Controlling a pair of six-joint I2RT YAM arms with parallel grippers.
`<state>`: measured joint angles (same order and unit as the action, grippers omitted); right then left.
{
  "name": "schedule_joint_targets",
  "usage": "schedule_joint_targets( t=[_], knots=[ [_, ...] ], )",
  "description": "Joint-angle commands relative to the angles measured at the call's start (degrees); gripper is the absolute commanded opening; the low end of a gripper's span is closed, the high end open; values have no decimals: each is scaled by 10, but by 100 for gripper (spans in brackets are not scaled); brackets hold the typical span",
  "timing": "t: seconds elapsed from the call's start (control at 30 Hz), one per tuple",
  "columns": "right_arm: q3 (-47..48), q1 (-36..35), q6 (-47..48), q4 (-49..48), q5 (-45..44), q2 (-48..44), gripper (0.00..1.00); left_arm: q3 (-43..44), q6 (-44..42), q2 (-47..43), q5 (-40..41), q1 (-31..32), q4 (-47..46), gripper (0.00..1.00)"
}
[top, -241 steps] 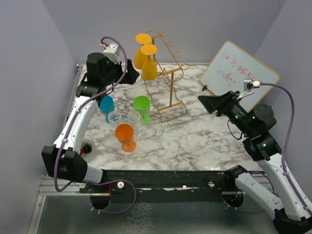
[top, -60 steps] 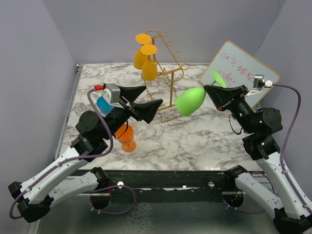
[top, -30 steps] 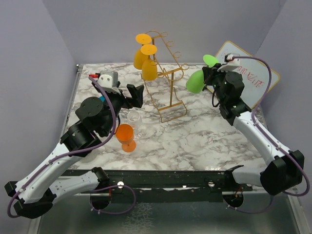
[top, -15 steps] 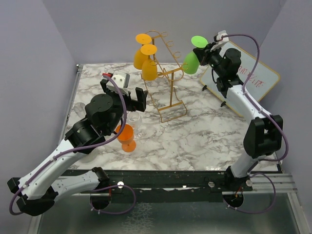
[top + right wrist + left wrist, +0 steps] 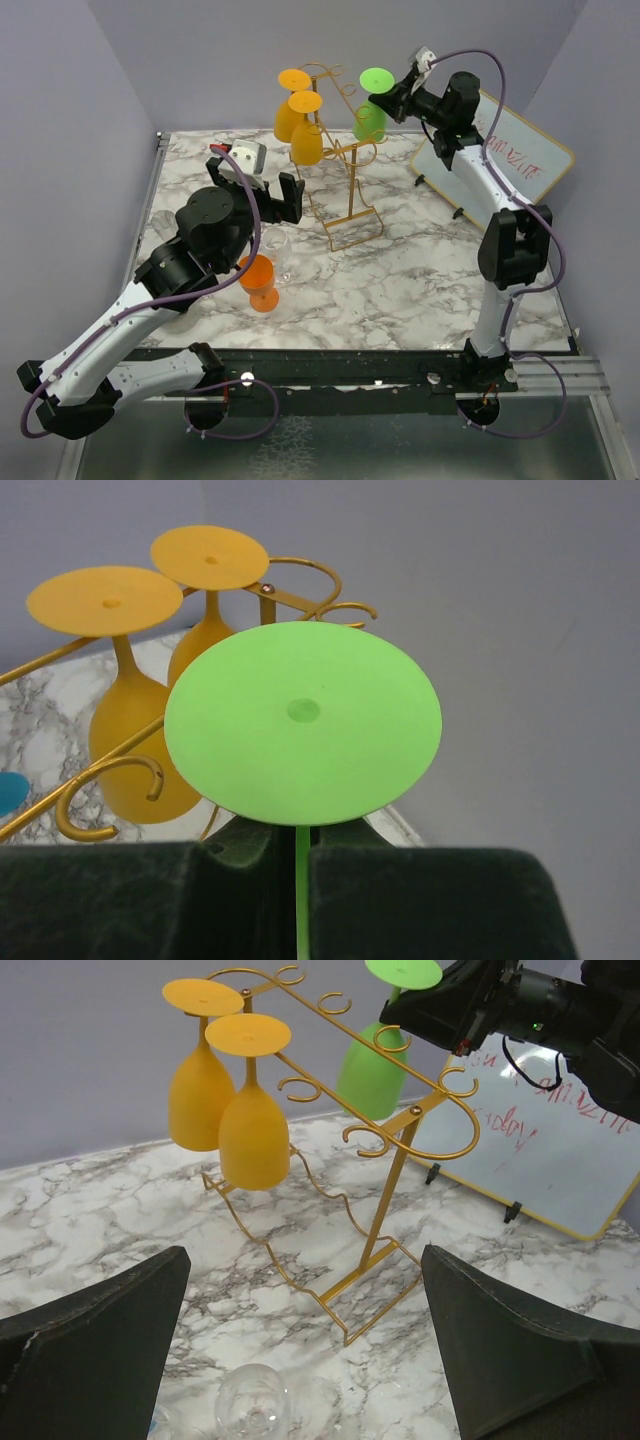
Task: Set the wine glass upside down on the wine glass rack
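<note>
A green wine glass (image 5: pixel 303 723) is held foot-up close to the lens, its thin stem pinched in the closed dark jaws of the right gripper (image 5: pixel 297 845) — the round foot fills the middle of the view. Behind it, at left, two orange glasses (image 5: pixel 112 600) hang upside down on a golden wire rack (image 5: pixel 266 605), flat feet uppermost. Whether the green glass touches the rack cannot be told. A marble table (image 5: pixel 40 710) lies below — a blue sliver (image 5: pixel 8 790) at the left edge is too small to identify.
</note>
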<state>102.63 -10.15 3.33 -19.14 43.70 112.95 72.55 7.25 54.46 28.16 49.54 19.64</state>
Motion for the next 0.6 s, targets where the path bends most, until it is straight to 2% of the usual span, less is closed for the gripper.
schedule_joint_targets(
  t=[0.0, 0.57],
  knots=[
    [21, -6, 19, 22, 43, 27, 1, 5, 13, 2, 15, 2, 4, 99],
    [120, -39, -44, -8, 4, 104, 1, -7, 14, -2, 17, 2, 5, 99]
  ],
)
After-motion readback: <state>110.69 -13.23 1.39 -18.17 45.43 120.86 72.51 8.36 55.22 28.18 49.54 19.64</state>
